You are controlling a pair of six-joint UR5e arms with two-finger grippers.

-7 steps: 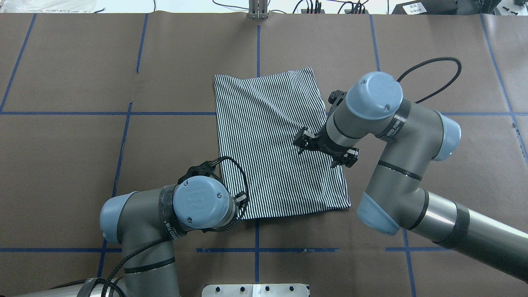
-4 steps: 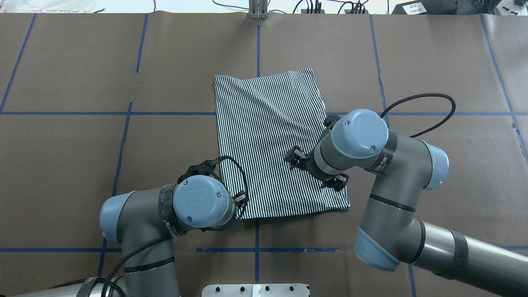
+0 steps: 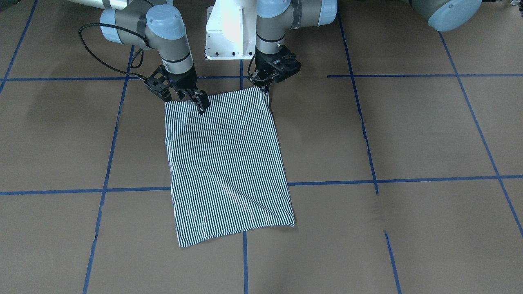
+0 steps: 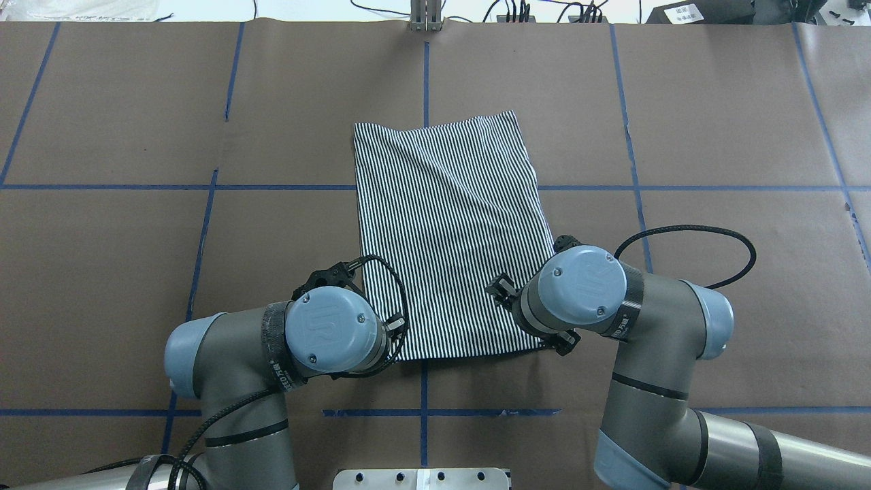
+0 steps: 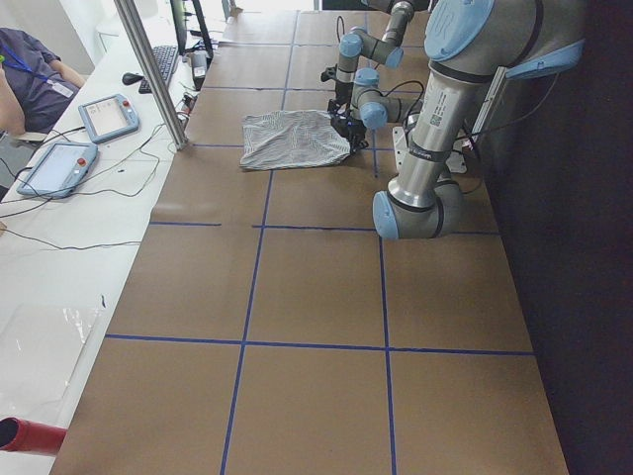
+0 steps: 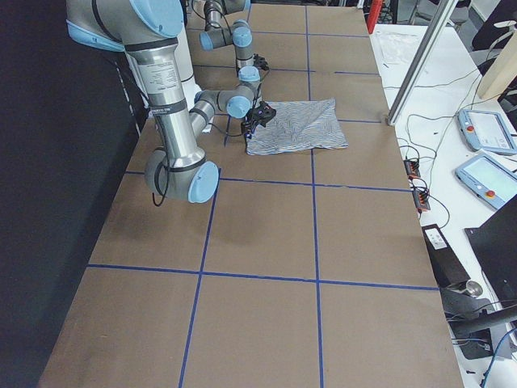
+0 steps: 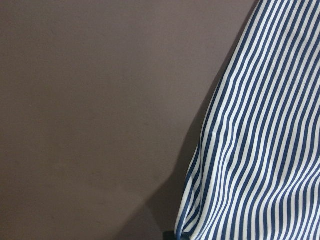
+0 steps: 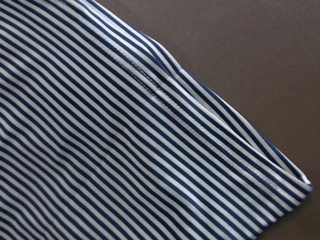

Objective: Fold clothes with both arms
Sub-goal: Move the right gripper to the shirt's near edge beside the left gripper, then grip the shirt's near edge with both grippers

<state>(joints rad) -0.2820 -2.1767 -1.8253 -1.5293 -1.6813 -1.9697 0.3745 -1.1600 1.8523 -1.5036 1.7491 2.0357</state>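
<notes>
Where the shirt lies: one navy-and-white striped polo shirt (image 4: 446,231), folded into a long flat panel, rests mid-way across the brown paper-covered table with blue tape lines (image 4: 136,102). Its long axis runs 12 to 6 in the overhead view.
Arms: two grey jointed ones with light-blue caps. The left arm (image 4: 272,354) is at the panel's 7 o'clock corner and the right arm (image 4: 646,327) at its 5 o'clock corner.
Left gripper (image 3: 262,85): its black fingers are drawn together on the shirt's corner, pinching it, and the cloth rises slightly there.
Right gripper (image 3: 200,103): its tips are down on the striped cloth just inside the other near corner. They are spread wide open.
Front view only: the left gripper's fingertips, which the overhead view hides under the wrist cap, and the white pedestal base (image 3: 229,32) at 12 o'clock.
Left wrist view only: the shirt edge climbing towards the lens at 5 o'clock, with bare paper at 9.
Right wrist view only: a stitched hem and a corner at 4 o'clock.
Side views only: two grey teach pendants (image 5: 109,117) on a white bench, and a person's sleeve (image 5: 30,79) at 10 o'clock.
</notes>
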